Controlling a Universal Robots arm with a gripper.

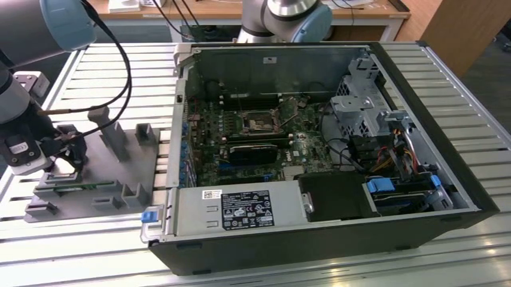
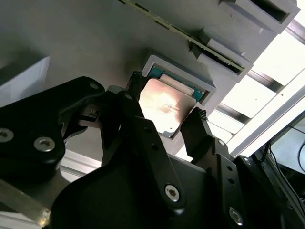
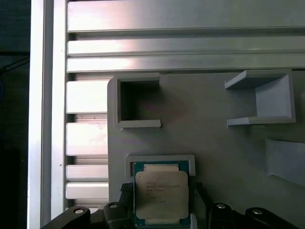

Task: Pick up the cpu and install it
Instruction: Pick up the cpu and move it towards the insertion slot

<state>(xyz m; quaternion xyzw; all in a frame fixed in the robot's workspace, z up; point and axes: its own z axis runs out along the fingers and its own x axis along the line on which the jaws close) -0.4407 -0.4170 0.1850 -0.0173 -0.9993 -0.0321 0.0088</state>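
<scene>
**Entry: CPU pick station, gripper lowered over chip**

Surface and room: one slatted aluminium table (image 1: 455, 78). A wooden desk (image 1: 239, 9) stands behind it.

On the table: one grey tray (image 1: 119, 173) towards the exterior view's left. Just beside it lies one open computer case (image 1: 239, 212), its motherboard (image 1: 239, 146) and dark socket (image 1: 259, 124) exposed.

Arm: the working arm (image 1: 16, 89) stands at the exterior view's left, wrist bent down over the tray's left edge. A second arm's base (image 1: 288, 18) shows behind the case.

Gripper (image 2: 167, 104): one, black, two fingers (image 2: 198, 126). The jaws are spread and flank the chip on opposite sides. In the first wrist view narrow gaps remain, so nothing is clasped.

Cpu (image 3: 161, 193): one, silvery top, lying flat in its raised grey pocket on the tray, well apart from the socket.

Other tray items: one green memory stick (image 1: 76, 186) and two box-shaped holders (image 3: 138, 102) in the first wrist view.
</scene>
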